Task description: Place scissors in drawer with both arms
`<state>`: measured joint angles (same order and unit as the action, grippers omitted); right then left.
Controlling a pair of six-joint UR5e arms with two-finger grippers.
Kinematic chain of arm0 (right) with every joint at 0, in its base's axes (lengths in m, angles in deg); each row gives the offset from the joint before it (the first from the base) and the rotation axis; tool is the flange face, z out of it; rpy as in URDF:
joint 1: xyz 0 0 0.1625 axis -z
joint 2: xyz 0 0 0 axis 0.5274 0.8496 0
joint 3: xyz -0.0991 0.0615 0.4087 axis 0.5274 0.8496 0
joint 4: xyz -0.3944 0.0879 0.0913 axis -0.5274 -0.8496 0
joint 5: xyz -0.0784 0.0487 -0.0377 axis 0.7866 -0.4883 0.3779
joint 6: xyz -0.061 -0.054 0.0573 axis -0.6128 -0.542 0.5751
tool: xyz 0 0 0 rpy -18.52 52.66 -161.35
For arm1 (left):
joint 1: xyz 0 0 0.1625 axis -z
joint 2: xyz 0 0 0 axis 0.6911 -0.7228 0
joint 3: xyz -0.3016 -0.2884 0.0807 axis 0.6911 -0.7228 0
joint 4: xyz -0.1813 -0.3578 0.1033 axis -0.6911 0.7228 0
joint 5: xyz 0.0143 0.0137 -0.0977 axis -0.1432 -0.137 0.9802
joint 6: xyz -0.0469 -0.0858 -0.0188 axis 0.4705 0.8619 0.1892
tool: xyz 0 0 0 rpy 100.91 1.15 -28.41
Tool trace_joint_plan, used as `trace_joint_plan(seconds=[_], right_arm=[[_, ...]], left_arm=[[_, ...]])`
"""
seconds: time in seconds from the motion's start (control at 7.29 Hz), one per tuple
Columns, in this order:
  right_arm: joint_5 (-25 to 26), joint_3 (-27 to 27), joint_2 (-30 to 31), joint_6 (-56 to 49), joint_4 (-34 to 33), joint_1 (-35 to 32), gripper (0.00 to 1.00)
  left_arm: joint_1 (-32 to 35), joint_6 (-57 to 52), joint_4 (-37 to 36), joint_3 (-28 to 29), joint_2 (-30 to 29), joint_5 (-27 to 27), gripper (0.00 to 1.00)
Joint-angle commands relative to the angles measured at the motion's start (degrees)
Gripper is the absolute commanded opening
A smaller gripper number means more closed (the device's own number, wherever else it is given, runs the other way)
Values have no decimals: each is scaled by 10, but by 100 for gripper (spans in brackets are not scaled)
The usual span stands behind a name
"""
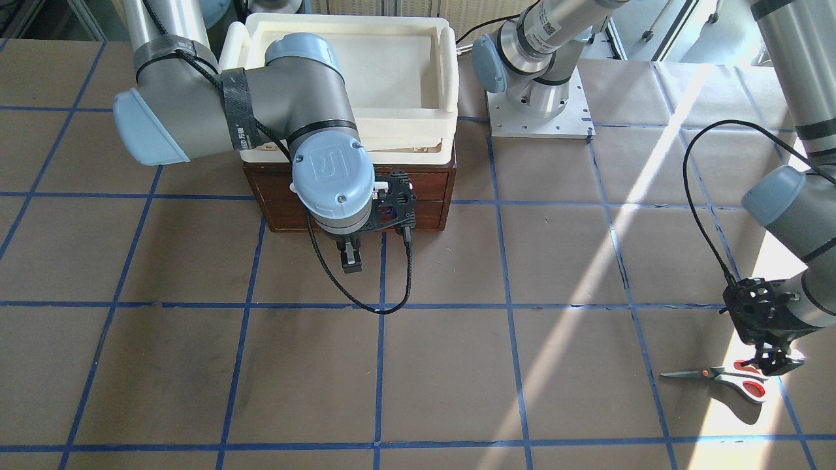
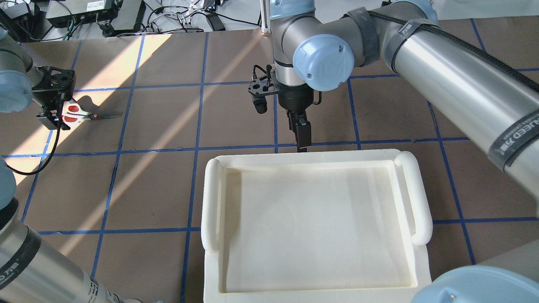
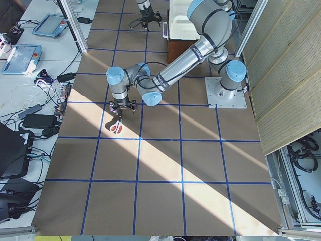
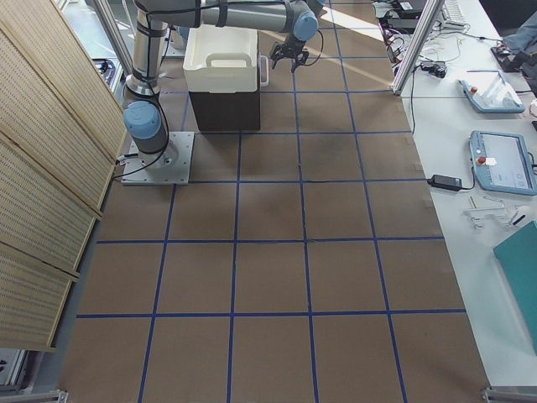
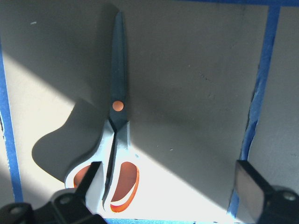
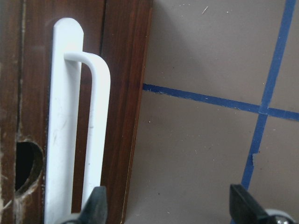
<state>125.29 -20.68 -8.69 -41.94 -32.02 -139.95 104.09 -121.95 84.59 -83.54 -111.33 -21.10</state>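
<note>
The scissors (image 1: 718, 376) lie flat and closed on the brown table, in sunlight; they also show in the overhead view (image 2: 80, 116) and the left wrist view (image 5: 117, 121). My left gripper (image 5: 168, 193) is open low over their handle end, with one finger (image 5: 91, 182) above the orange loops and nothing held. It also shows in the front view (image 1: 772, 361). The dark wooden drawer (image 1: 424, 189) is closed. My right gripper (image 6: 168, 207) is open just in front of its white bar handle (image 6: 96, 130), clear of it, and also shows in the overhead view (image 2: 302, 134).
A cream-white plastic tray (image 2: 311, 159) sits on top of the drawer cabinet and hides it from above. The left arm's base plate (image 1: 539, 111) stands beside the cabinet. Blue tape lines grid the table. Black cables hang from both wrists.
</note>
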Motion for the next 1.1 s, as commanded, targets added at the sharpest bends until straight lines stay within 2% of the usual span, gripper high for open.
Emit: trace_joint_plan(seconds=[0.0,0.41,0.69,0.96], right_arm=[[0,2,-7,-5,1,-1,84],[-2,16,-23,-5,66,-1,84],[-3,33,-22,2,68,0,84],[-8,38,-23,8,69,-1,82]], left_arm=[[-4,-52,-41,2,-36,4,100],[-9,-55,-42,10,-53,19,100],[-10,-62,-43,11,-56,45,98],[-10,-62,-59,10,-64,46,98]])
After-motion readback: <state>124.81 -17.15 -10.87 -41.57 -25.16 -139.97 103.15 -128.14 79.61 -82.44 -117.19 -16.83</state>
